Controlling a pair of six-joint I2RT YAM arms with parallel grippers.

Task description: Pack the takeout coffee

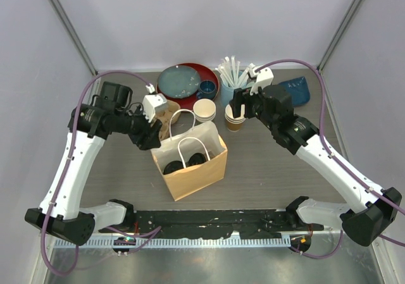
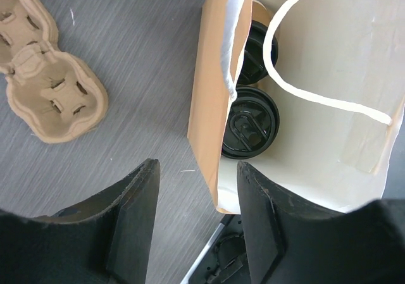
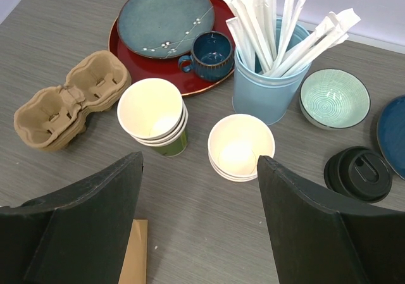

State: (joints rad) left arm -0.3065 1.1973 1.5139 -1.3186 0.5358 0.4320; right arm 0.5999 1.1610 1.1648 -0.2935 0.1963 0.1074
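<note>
- Left wrist view looks down into the open paper bag (image 2: 304, 75). The two takeout coffee cups (image 2: 253, 123) stand inside it, close together by one wall.
- Only their round black lids show. The cup sides are hidden by the bag.
- Paper cups are light, and their walls are soft. A hard squeeze would likely dent them or pop a lid off. I cannot tell if they are full.
- The best place to hold a cup is around its side, just under the lid. Down in the bag, only the tops can be reached.
- The bag is thin paper and would tip or crumple easily. Its white handles (image 2: 345, 105) look like the safest part to lift.
- The left tool (image 2: 197, 170) is open and holds nothing. The bag's corner shows in the gap between its fingers. I cannot tell if they touch it.
- The right tool (image 3: 199, 160) is wide open and holds nothing. It hangs over the cup stacks (image 3: 152, 110), near the blue cup of straws (image 3: 266, 94).
- The table (image 2: 145, 75) is flat and grey with a fine grain, so it is not very slippery.
- A brown cup holder (image 2: 44, 88) lies near the bag. Pale walls (image 1: 202, 18) close in the back and sides.
</note>
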